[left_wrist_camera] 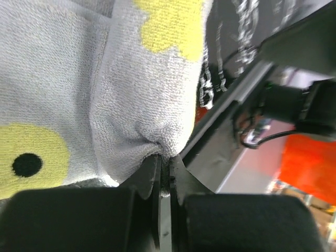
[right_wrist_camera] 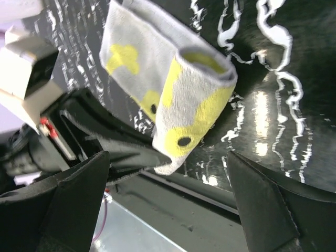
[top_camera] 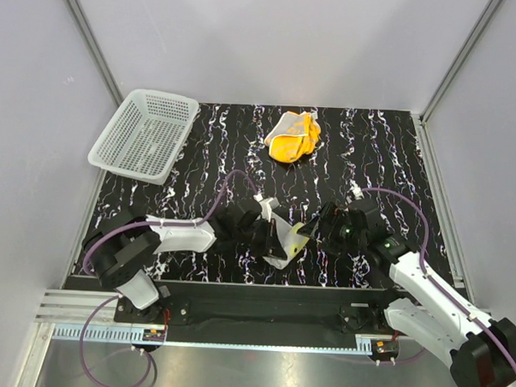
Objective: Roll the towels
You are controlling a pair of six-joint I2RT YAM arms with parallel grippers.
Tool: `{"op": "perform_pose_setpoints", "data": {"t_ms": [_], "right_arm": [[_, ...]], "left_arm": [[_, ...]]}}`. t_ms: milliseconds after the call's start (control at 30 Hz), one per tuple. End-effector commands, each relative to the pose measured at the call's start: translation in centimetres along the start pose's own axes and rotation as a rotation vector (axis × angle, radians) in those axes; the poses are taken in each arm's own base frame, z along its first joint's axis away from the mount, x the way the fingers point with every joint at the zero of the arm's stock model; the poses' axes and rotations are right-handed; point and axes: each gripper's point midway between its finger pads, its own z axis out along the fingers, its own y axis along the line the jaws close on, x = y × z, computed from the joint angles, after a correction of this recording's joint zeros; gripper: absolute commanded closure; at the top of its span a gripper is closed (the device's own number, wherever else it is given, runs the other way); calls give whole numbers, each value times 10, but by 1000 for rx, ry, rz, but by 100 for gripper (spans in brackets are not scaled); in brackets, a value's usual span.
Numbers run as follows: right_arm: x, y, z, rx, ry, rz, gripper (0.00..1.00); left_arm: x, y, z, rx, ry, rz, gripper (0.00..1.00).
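Note:
A grey towel with yellow spots (top_camera: 286, 240) lies partly rolled near the table's front edge, between the two arms. My left gripper (top_camera: 269, 235) is shut on the towel's corner (left_wrist_camera: 157, 142); the cloth fills the upper left of the left wrist view. My right gripper (top_camera: 323, 222) is open and empty, just right of the roll; its fingers (right_wrist_camera: 79, 184) stand wide on either side of the towel's rolled end (right_wrist_camera: 194, 105), without touching it. A second, yellow and white towel (top_camera: 294, 136) lies crumpled at the back middle.
A white mesh basket (top_camera: 146, 134) stands at the back left. The black marbled table (top_camera: 388, 165) has grey walls around it. The table's front rail (top_camera: 262, 292) runs just below the towel.

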Motion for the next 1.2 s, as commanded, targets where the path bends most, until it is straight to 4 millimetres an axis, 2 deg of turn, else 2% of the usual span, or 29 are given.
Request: {"op": "perform_pose_setpoints", "data": {"t_ms": [0, 167, 200, 267, 300, 367, 400, 467, 500, 667, 967, 1000, 1167], "right_arm": [[-2, 22, -1, -117, 1, -3, 0], [1, 19, 6, -123, 11, 16, 0], [2, 18, 8, -120, 15, 19, 1], [1, 17, 10, -120, 15, 19, 1], [1, 16, 13, -118, 14, 20, 1], [2, 15, 15, -116, 21, 20, 1], [3, 14, 17, -111, 26, 23, 1], [5, 11, 21, -101, 31, 24, 2], [6, 11, 23, -98, 31, 20, 2], [12, 6, 34, -62, 42, 4, 3], [28, -1, 64, -24, 77, -20, 8], [25, 4, 66, -48, 61, -24, 8], [22, 4, 74, -41, 39, -17, 12]], "left_arm": [[-13, -29, -14, 163, -19, -38, 100], [-22, -20, -21, 230, -41, -127, 100], [-16, -12, -20, 226, -32, -152, 100], [-21, -12, -23, 270, -49, -182, 100], [-15, -4, -20, 266, -36, -209, 100], [-19, -8, -23, 319, -49, -228, 100], [-14, 0, -19, 316, -35, -256, 100], [-19, -6, -21, 371, -46, -273, 100], [-14, 0, -17, 367, -31, -300, 100], [-17, -2, -16, 435, -37, -354, 100], [-23, 11, -18, 431, -42, -413, 100], [-23, 12, -19, 430, -41, -414, 100], [-23, 22, -19, 410, -41, -437, 100]]}}
